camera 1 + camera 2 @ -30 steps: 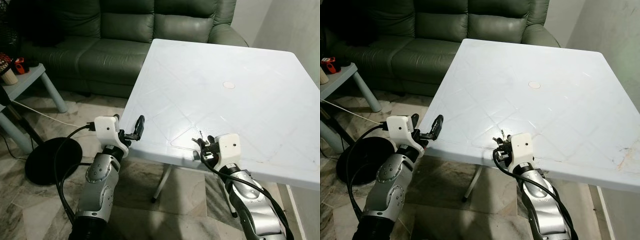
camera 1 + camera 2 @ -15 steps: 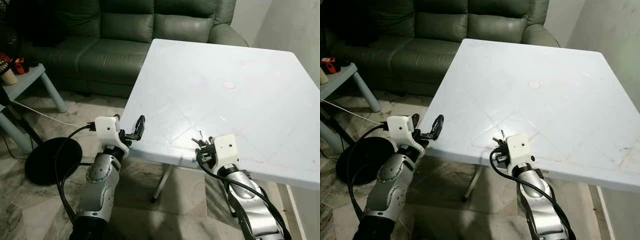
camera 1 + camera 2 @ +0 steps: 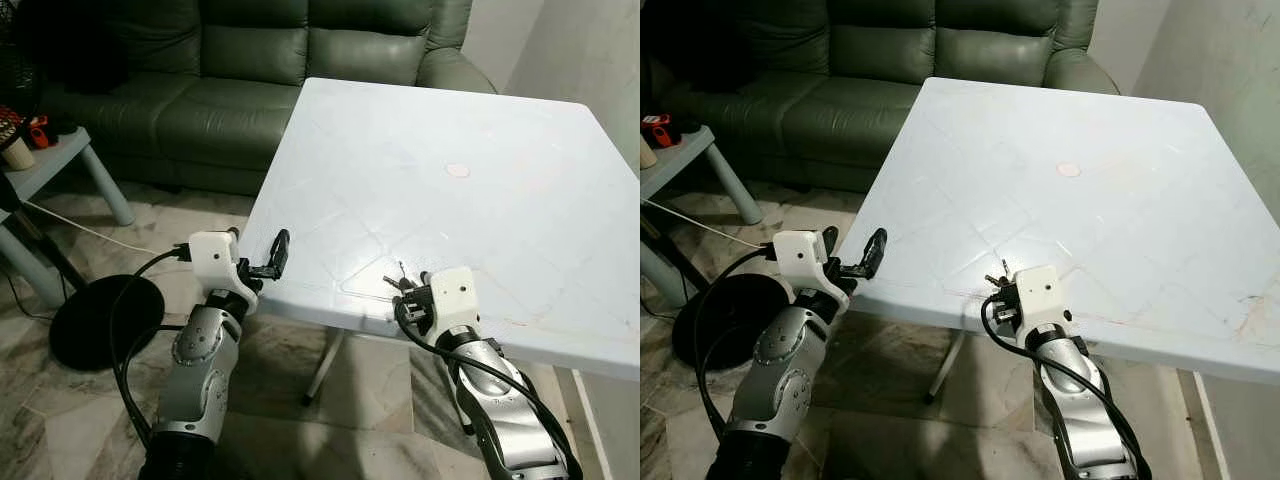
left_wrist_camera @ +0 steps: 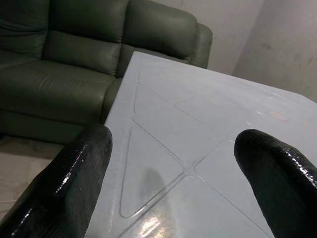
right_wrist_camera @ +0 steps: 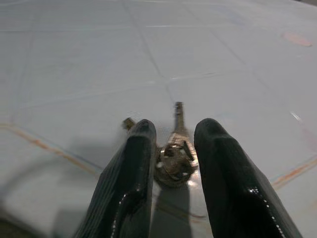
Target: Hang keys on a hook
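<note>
The right gripper [image 5: 171,148] is reaching over the near edge of the white square plastic counter [image 3: 480,130], its two black fingers [image 5: 130,168] standing either side of a small bunch of brass-coloured metal keys on a ring [image 5: 174,159]. The keys are lying flat on the counter close to that edge, with one blade pointing away from the wrist camera and another poking out to the side. The jaws are drawn in close around the ring, and whether they are already pressing on it or just flanking it is hard to tell; the keys are seemingly resting on the surface rather than lifted.

The left gripper [image 3: 278,256] is hovering at the counter's near left corner, holding nothing, its jaws wide apart, as the left wrist view shows, with bare counter between them.

By the look of it, the step in hand is the pick-up: closing on the key ring before anything can be hung. The next move is calling for a firm pinch on the ring itself, since flat keys on smooth plastic are likely to slide or pivot out from between the fingertips, then a clean lift. No hook is showing in these views, so carrying the keys off and finding it is all to come. A dark green leather sofa [image 3: 250,60] is standing beyond the counter.
</note>
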